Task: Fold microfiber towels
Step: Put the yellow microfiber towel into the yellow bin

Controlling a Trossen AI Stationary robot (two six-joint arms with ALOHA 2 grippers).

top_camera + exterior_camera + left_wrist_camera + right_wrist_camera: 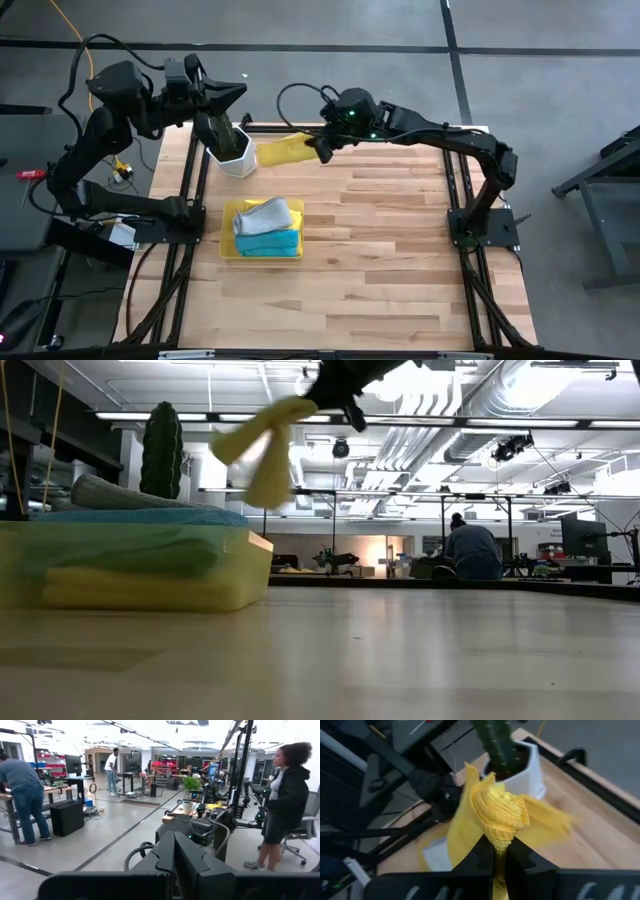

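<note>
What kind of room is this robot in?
Probably a big robotics lab or workshop. Beyond the wooden table are more workbenches with equipment, people standing around, and bare ducts on the ceiling.

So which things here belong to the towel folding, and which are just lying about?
Job:
- yellow towel, pinched in the right end effector, lifted off the table
- folded towels stacked in the yellow tray

Lying about:
- cactus in its white pot
- left end effector, shut, parked high above the table
</note>
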